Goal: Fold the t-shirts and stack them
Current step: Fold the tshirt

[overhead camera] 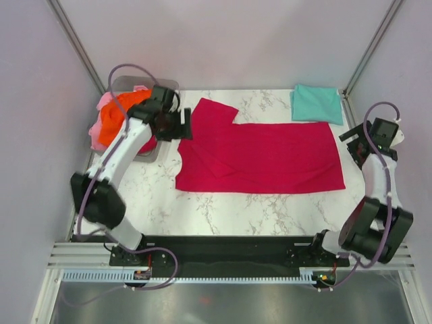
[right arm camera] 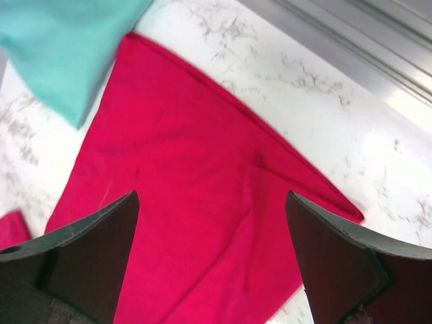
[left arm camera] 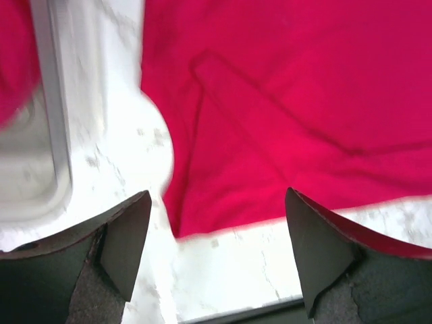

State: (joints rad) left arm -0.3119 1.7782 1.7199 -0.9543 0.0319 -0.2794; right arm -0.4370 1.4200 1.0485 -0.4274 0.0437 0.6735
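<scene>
A crimson-magenta t-shirt (overhead camera: 260, 155) lies flat on the marble table, partly folded, one sleeve sticking out at the back left. My left gripper (overhead camera: 181, 125) hovers open over the shirt's left edge; its view shows the neckline and a sleeve fold (left arm camera: 270, 135). My right gripper (overhead camera: 352, 142) is open at the shirt's right edge; its view shows the hem corner (right arm camera: 202, 202). A teal folded t-shirt (overhead camera: 316, 103) lies at the back right and shows in the right wrist view (right arm camera: 61, 47). Orange (overhead camera: 116, 118) and pale pink (overhead camera: 102, 115) t-shirts are piled at the left.
A grey tray (overhead camera: 150, 150) at the left holds the piled shirts; its rim shows in the left wrist view (left arm camera: 54, 135). Metal frame posts and pale walls surround the table (overhead camera: 223, 202). A black rail runs along the near edge.
</scene>
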